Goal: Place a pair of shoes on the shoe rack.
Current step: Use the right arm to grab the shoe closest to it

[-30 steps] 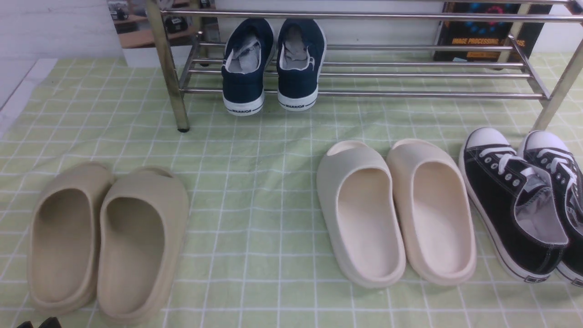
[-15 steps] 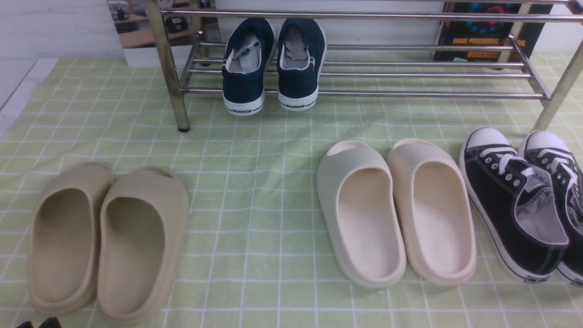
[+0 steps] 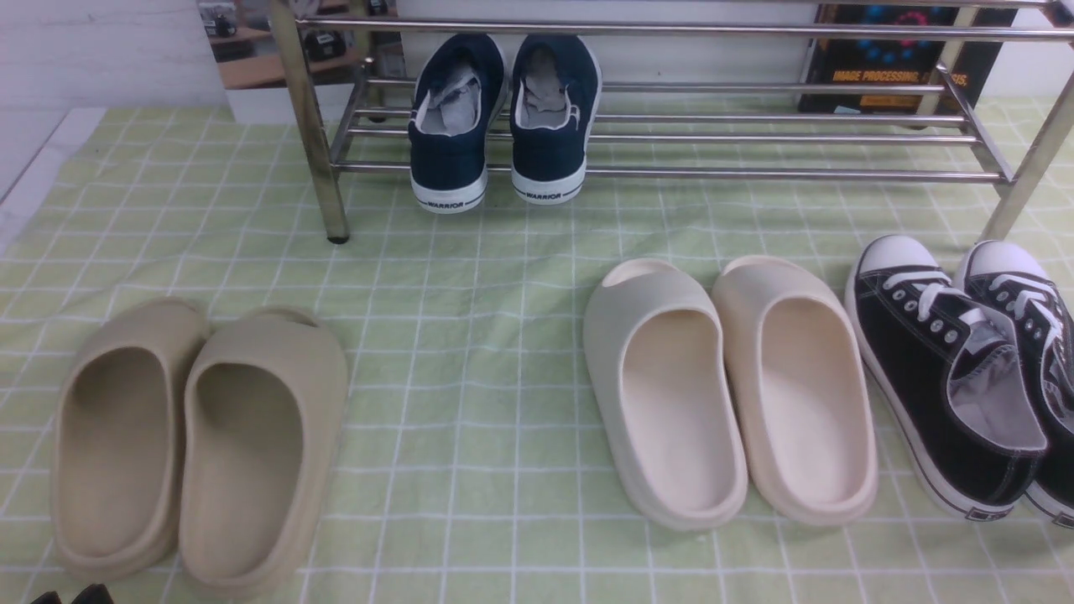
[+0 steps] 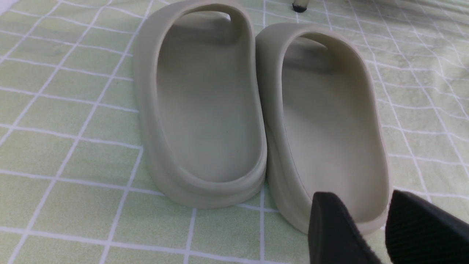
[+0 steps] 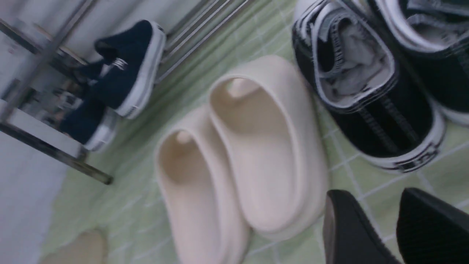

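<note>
The pair of black canvas sneakers with white toe caps stands on the cloth at the far right, one (image 3: 948, 369) beside the other (image 3: 1036, 335), toes toward the shoe rack (image 3: 671, 174). They also show in the right wrist view (image 5: 370, 95), (image 5: 432, 40). My right gripper (image 5: 373, 200) is open and empty above the cloth, short of the nearer sneaker's heel. My left gripper (image 4: 361, 200) is open and empty at the heel of a beige slide (image 4: 329, 124); only its tips (image 3: 71, 596) show in the front view.
Navy sneakers (image 3: 503, 117) sit on the rack's lower bars at the left. Beige slides (image 3: 193, 445) lie front left, cream slides (image 3: 730, 386) between centre and the black sneakers. A dark book (image 3: 889, 59) stands behind the rack. Green checked cloth (image 3: 470, 277) covers the table.
</note>
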